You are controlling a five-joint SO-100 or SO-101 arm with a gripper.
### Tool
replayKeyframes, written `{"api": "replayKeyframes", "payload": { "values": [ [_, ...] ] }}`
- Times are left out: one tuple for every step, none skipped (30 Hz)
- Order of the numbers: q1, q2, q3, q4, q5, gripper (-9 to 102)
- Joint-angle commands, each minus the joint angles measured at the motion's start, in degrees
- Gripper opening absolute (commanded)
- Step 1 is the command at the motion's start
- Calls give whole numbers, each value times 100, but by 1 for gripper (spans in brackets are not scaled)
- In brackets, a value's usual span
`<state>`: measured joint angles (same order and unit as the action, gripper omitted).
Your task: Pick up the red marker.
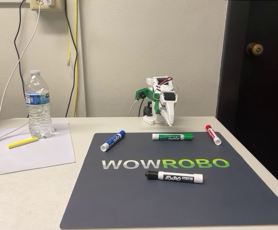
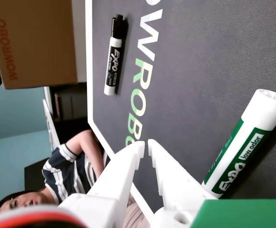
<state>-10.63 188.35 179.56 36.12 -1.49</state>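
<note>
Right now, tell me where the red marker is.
In the fixed view, the red marker lies near the right edge of the dark mat, just right of the green marker and in front of the folded arm.

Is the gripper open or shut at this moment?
Shut, empty: in the wrist view the gripper's fingertips nearly meet, a thin slit between them, holding nothing.
</note>
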Motion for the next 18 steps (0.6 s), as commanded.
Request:
{"api": "replayKeyframes", "payload": {
  "values": [
    [26, 44, -26, 0, 35, 0],
    [26, 44, -26, 0, 35, 0],
    [26, 44, -26, 0, 35, 0],
    [26, 44, -26, 0, 44, 0],
    [26, 44, -26, 0, 53, 0],
    [26, 44, -26, 0, 62, 0],
    [26, 44, -26, 0, 62, 0],
    [26, 44, -26, 0, 70, 0],
    [26, 44, -26, 0, 70, 0],
    [26, 44, -26, 0, 79, 0],
    [26, 44, -26, -9, 88, 0],
    [26, 44, -26, -9, 88, 0],
    [26, 44, -26, -9, 88, 0],
    [26, 44, -26, -9, 88, 0],
    [26, 44, -26, -9, 88, 0],
    [26, 44, -26, -9, 88, 0],
    [26, 44, -26, -9, 88, 0],
    [26, 44, -26, -9, 88, 0]
  ]
}}
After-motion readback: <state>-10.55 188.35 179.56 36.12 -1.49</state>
